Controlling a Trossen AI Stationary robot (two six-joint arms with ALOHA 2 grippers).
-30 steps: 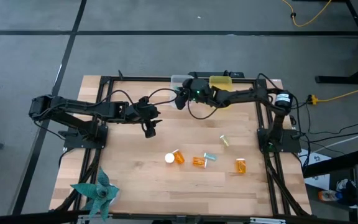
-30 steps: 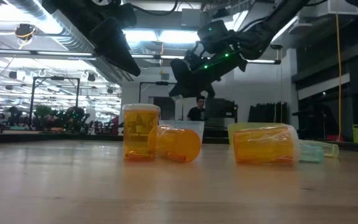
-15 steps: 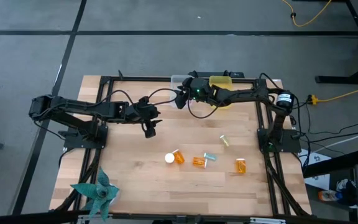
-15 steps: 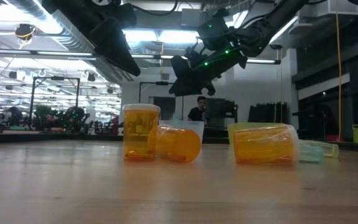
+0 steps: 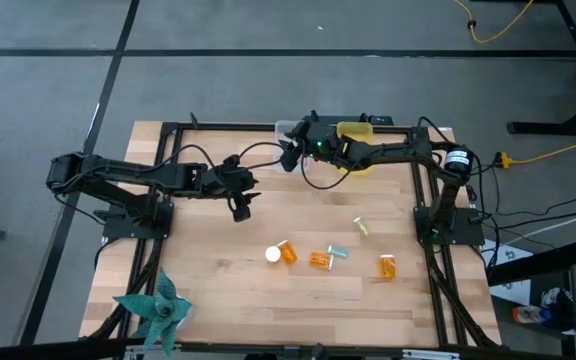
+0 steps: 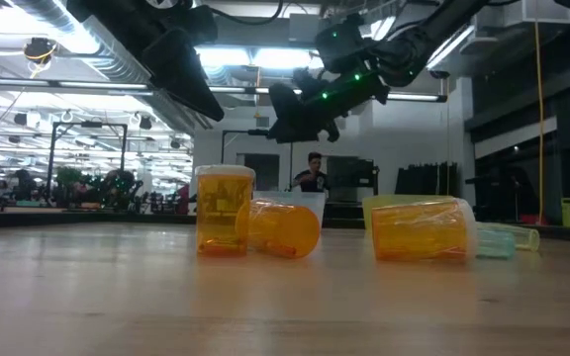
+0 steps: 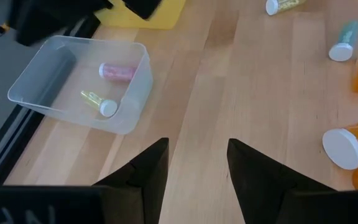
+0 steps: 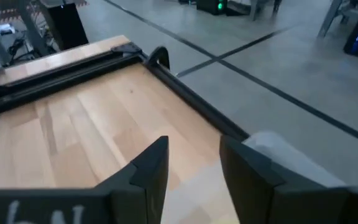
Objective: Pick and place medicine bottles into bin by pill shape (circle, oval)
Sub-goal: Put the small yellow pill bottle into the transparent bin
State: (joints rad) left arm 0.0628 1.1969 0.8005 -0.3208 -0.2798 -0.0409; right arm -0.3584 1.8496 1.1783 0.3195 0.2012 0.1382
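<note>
Four amber bottles are on the table's near middle: one standing with a white cap (image 5: pixel 280 252), and three lying. A teal vial (image 5: pixel 338 252) and a pale green vial (image 5: pixel 361 227) lie by them. A pink vial (image 7: pixel 118 71) and a yellowish vial (image 7: pixel 98 102) lie in the clear bin (image 5: pixel 286 127). My left gripper (image 5: pixel 240 207) hangs open and empty over the table's middle (image 7: pixel 197 146). My right gripper (image 5: pixel 288 157) is open and empty over the clear bin, well above the table (image 6: pixel 280 104) (image 8: pixel 193 146).
A yellow bin (image 5: pixel 356 132) stands at the far edge, right of the clear bin. A teal paper pinwheel (image 5: pixel 153 310) sits at the near left corner. Black frame rails (image 5: pixel 168 160) run along the table's sides. A person (image 6: pixel 313 170) shows in the room behind.
My right gripper has risen a little near the clear bin, opening wider. My left arm and the bottles have kept still.
</note>
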